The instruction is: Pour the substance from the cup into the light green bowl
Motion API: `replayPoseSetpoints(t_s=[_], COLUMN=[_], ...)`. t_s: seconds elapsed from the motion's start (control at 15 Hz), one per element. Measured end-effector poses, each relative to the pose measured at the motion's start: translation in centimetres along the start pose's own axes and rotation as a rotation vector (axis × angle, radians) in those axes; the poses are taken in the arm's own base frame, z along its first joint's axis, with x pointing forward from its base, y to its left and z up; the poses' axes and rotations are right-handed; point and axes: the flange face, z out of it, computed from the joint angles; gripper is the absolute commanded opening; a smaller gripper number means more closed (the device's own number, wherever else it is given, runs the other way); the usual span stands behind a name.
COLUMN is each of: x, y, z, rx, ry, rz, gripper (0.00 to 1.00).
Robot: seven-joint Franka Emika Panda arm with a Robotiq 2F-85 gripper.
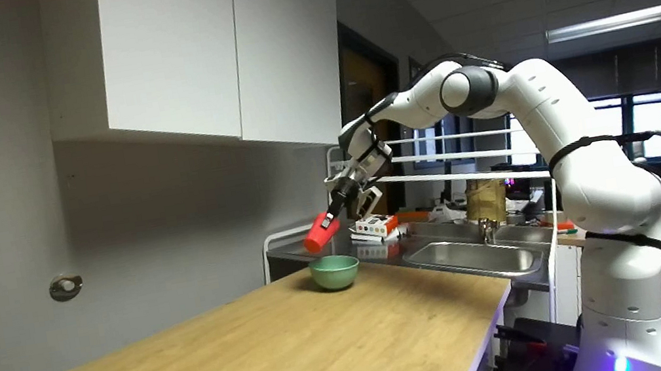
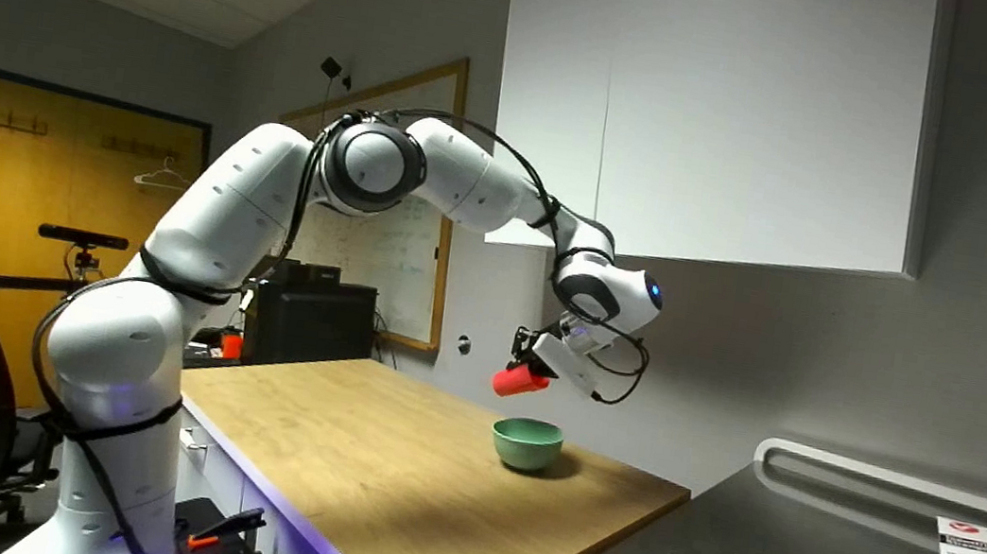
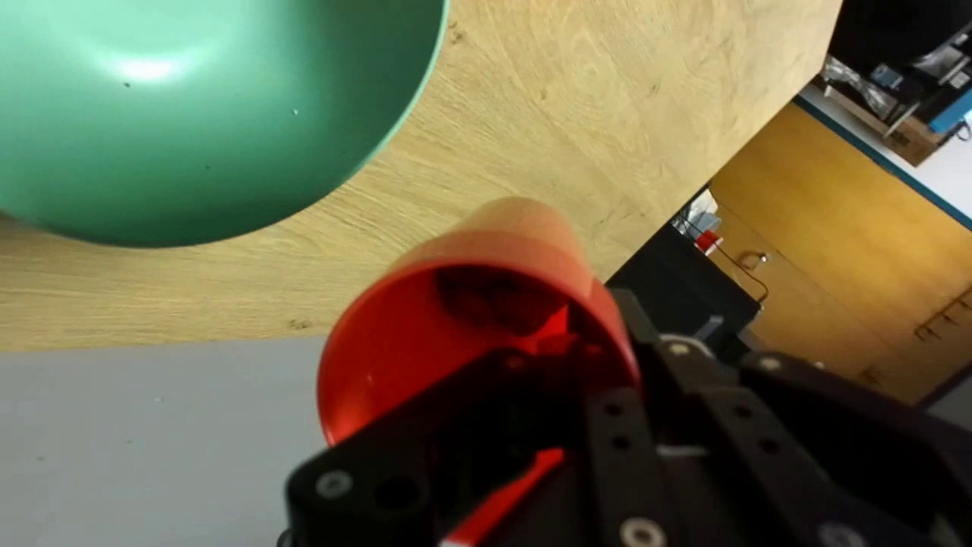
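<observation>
In an exterior view the claw (image 1: 329, 217) is clamped on the cup (image 1: 320, 235) near its mouth, holding it aloft and tilted, base toward seven or eight o'clock. The light green bowl (image 1: 335, 275) stands on the worktop (image 1: 231, 354), at six o'clock from the cup in both exterior views. In the wrist view the bowl sits at ten o'clock, small specks (image 3: 295, 112) inside; the cup's shadowed interior cannot be read.

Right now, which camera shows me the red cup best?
The wrist view: the red cup appears large, and you see into its mouth, though the gripper hides part. Both exterior views show it small, tilted and higher than the light green bowl, its inside hidden.
</observation>
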Motion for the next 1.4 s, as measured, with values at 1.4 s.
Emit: replayPoseSetpoints(t_s=[1.4], x=[-3.6], y=[6.8], z=[5.5], rx=[0.548], ry=[0.432], rz=[0.217], gripper=[0.03])
